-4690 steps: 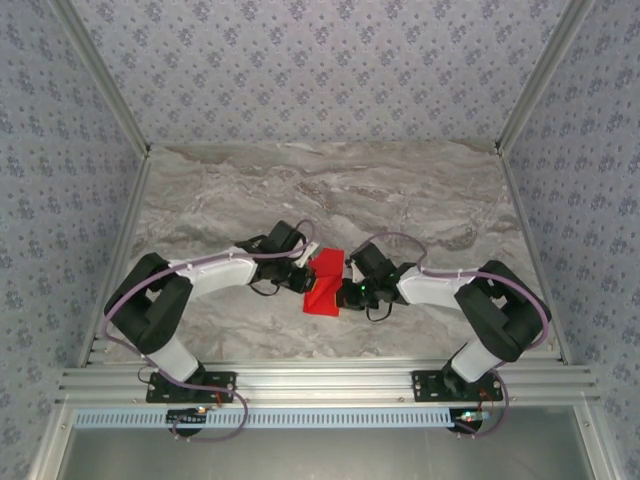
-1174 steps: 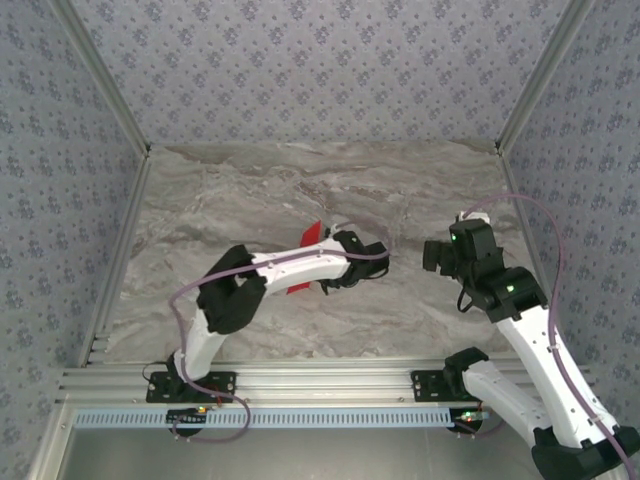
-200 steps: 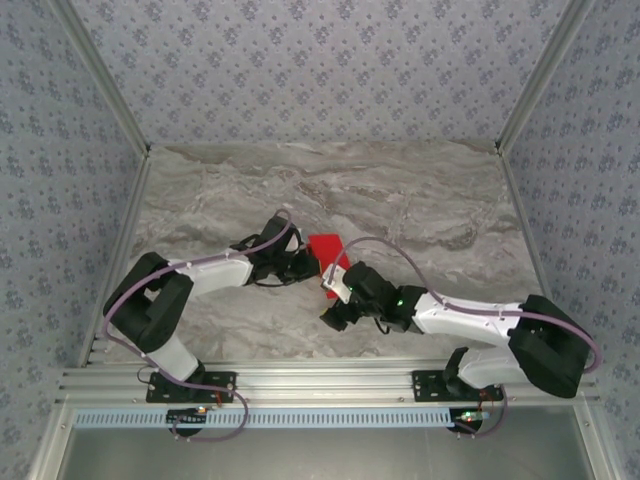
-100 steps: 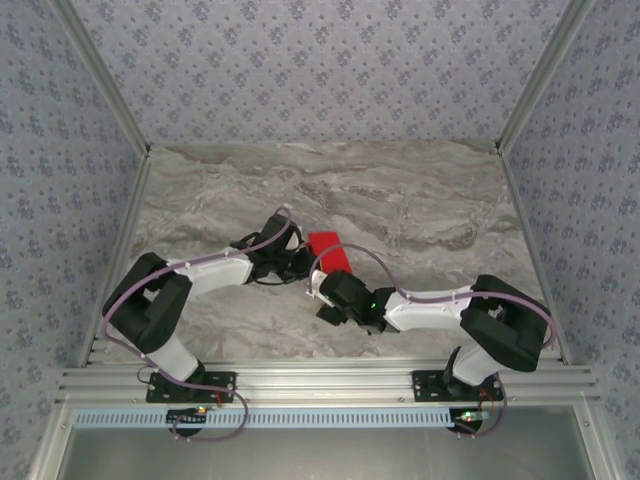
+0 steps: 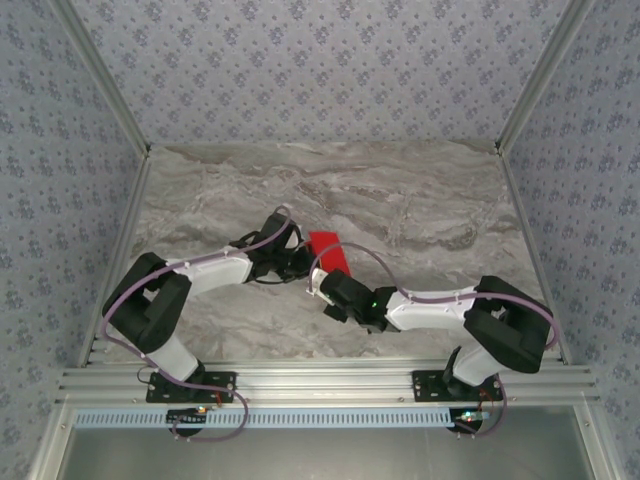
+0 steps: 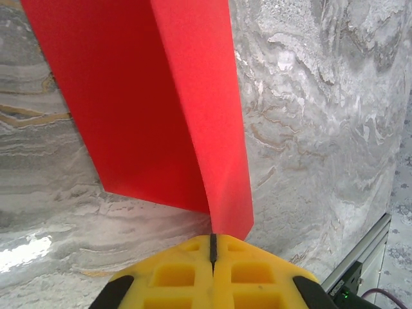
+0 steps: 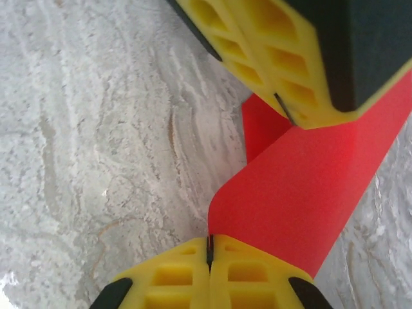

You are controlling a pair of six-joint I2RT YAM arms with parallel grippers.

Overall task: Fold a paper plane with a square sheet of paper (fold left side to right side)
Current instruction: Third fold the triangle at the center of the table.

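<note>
The square sheet of paper (image 5: 332, 252) is bright red and folded into a narrower creased strip, held just above the table's middle. My left gripper (image 5: 303, 268) comes at it from the left. In the left wrist view the paper (image 6: 161, 96) stands up from the left gripper (image 6: 212, 239), whose jaws are shut on its creased lower edge. My right gripper (image 5: 322, 288) reaches in from the near right. In the right wrist view the right gripper (image 7: 209, 243) is shut on a curled corner of the paper (image 7: 302, 199). The left gripper's yellow fingers (image 7: 257, 58) pinch the paper further along.
The grey marble table (image 5: 420, 200) stretches bare behind and to both sides of the arms. Patterned walls close it in at the back and sides. An aluminium rail (image 5: 330, 385) runs along the near edge by the arm bases.
My right gripper slid left to the paper's near corner and went from open to shut on it. The left arm and the paper barely moved.
</note>
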